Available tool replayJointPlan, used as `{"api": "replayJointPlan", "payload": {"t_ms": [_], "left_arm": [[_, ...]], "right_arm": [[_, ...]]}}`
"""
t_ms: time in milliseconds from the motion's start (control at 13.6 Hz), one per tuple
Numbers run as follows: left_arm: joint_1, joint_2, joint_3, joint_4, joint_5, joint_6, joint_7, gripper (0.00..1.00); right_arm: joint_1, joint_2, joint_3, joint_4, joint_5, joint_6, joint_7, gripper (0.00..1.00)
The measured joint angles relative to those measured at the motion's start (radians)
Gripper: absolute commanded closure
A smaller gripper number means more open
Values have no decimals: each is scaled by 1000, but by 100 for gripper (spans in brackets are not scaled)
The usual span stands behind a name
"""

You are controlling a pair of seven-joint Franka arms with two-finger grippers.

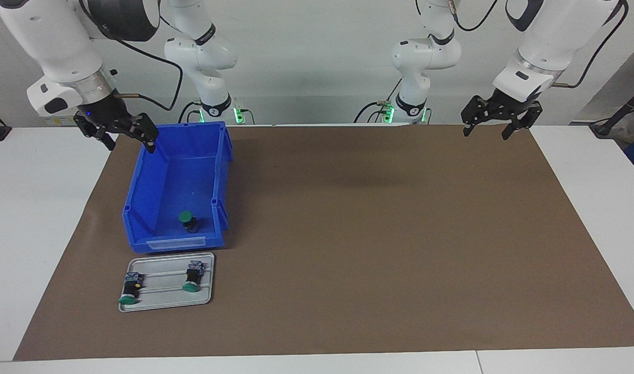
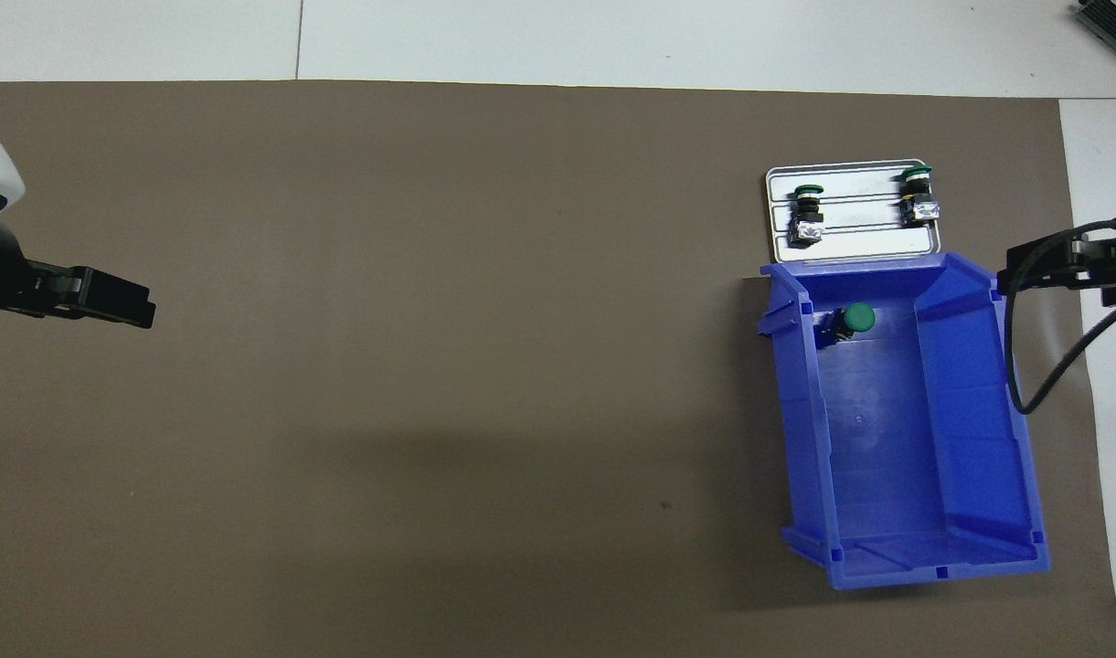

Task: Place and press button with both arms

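One green-capped button (image 1: 187, 220) (image 2: 852, 320) lies on the floor of a blue bin (image 1: 145, 182) (image 2: 964, 411), at the bin's end farthest from the robots. Two more green-capped buttons (image 1: 131, 288) (image 1: 193, 276) lie on their sides on a small grey tray (image 1: 163, 292) (image 2: 859, 239), which sits just past the bin, farther from the robots. My right gripper (image 1: 131, 145) (image 2: 1069, 270) hangs open over the bin's rim on the long side toward the right arm's end, holding nothing. My left gripper (image 1: 485, 134) (image 2: 110, 302) waits open and empty above the mat at the left arm's end.
A brown mat (image 1: 374, 234) (image 2: 430, 366) covers most of the white table. The bin and tray stand toward the right arm's end. In the overhead view the tray's two buttons (image 2: 806, 215) (image 2: 919, 196) lie side by side.
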Motion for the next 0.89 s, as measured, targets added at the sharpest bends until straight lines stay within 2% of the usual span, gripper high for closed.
{"api": "replayJointPlan", "payload": {"t_ms": [885], "left_arm": [[0,0,0,0,0,0,0,0]], "right_arm": [[9,-14,12,-21,0,13,0,0]]}}
